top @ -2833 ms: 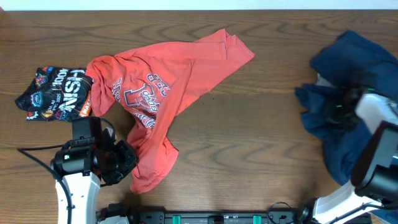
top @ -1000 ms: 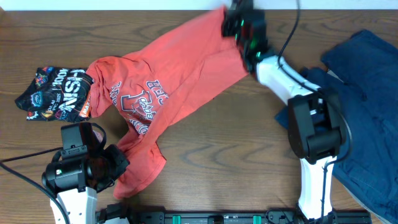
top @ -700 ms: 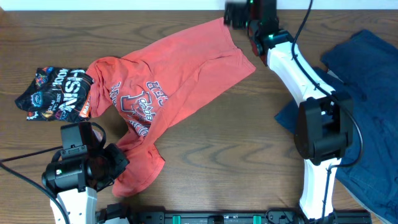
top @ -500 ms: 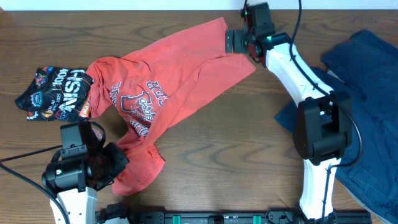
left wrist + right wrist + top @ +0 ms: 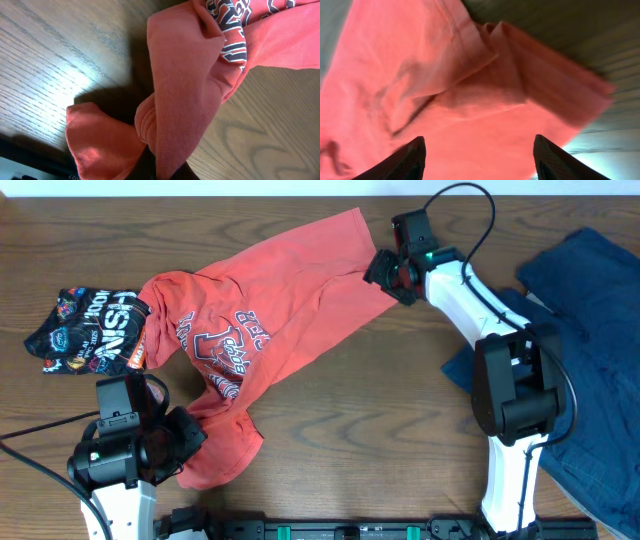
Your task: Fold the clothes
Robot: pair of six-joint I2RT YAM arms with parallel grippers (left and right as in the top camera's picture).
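Two pincers at one coral-red cotton T-shirt (image 5: 290,290), spread crumpled on the brown wooden tabletop (image 5: 360,420).
Its near end is clamped in the closed left pincer (image 5: 188,442); the right pincer (image 5: 386,270) is held agape, empty, at its far edge.

T-shirt (image 5: 270,310) between bundle (image 5: 85,330) and garment (image 5: 590,310)
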